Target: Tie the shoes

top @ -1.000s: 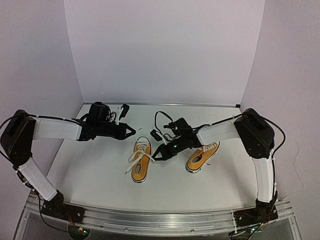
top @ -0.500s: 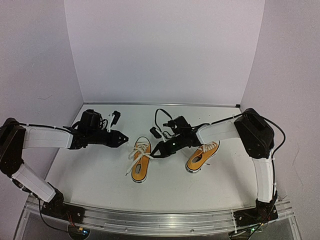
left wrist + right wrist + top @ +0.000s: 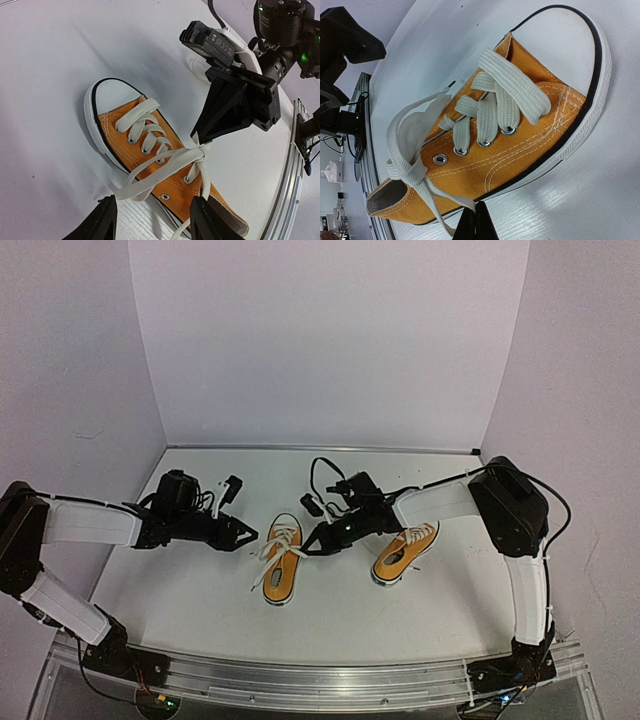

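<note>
Two orange-yellow shoes with white laces lie on the white table. The left shoe has a loose knot in its lace, with a slack loop trailing off its side. My left gripper hangs open over that loop, which lies between its fingers untouched. My right gripper is shut on a lace end at the shoe's sole edge, and its black tip sits by the knot. The right shoe lies under the right forearm.
White walls enclose the table on three sides. An aluminium rail runs along the near edge between the arm bases. Black cables loop above the right wrist.
My left gripper has stayed open, and it has sunk toward the near side beside the left shoe. The right gripper has stayed shut on its lace end.
</note>
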`<state>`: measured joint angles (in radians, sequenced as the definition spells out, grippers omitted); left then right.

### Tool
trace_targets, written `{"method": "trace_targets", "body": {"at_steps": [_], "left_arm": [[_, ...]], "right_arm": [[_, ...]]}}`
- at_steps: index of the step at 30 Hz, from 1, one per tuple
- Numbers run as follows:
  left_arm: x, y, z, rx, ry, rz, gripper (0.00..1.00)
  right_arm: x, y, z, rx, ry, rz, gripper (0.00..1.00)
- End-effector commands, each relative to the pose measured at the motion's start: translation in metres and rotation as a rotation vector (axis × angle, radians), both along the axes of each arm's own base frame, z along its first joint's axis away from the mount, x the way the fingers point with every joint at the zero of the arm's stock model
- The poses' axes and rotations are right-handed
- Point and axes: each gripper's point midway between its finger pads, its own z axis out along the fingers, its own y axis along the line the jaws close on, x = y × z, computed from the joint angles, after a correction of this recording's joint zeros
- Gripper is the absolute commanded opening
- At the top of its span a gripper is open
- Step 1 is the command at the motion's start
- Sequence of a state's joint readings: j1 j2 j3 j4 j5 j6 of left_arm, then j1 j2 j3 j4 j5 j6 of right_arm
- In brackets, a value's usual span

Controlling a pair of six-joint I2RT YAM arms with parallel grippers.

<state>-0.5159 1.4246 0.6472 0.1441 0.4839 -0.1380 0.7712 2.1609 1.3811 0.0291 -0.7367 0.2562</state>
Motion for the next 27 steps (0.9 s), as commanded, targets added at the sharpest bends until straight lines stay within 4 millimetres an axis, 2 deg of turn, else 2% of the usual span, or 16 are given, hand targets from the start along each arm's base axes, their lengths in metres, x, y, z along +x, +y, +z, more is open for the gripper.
{"method": "trace_targets", "body": {"at_steps": [1, 6, 10, 17, 19, 23, 24, 27], "left_arm": [[0.008, -0.024, 0.017, -0.033, -0.111, -0.166, 0.53], [0.003, -0.038, -0.004, 0.015, -0.166, -0.309, 0.56], [0.013, -0.039, -0.014, 0.051, -0.210, -0.315, 0.57], [0.023, -0.047, -0.033, 0.054, -0.179, -0.320, 0.51], [0.023, -0.044, -0.039, 0.077, -0.166, -0.310, 0.42], [0.022, -0.035, -0.041, 0.115, -0.161, -0.269, 0.07], [0.024, -0.031, -0.040, 0.123, -0.160, -0.246, 0.01], [0.029, -0.018, -0.040, 0.156, -0.142, -0.167, 0.00]], "right_arm": [[0.006, 0.001, -0.005, -0.003, -0.012, -0.011, 0.00], [0.009, -0.002, -0.005, -0.004, -0.014, -0.019, 0.00], [0.011, -0.002, -0.005, -0.003, -0.013, -0.022, 0.00], [0.013, -0.004, -0.007, -0.004, -0.007, -0.026, 0.00], [0.014, -0.006, -0.008, -0.006, -0.004, -0.031, 0.00], [0.014, -0.010, -0.011, -0.014, 0.001, -0.036, 0.00], [0.014, -0.011, -0.012, -0.017, 0.002, -0.037, 0.00], [0.014, -0.015, -0.014, -0.025, 0.004, -0.046, 0.00]]}}
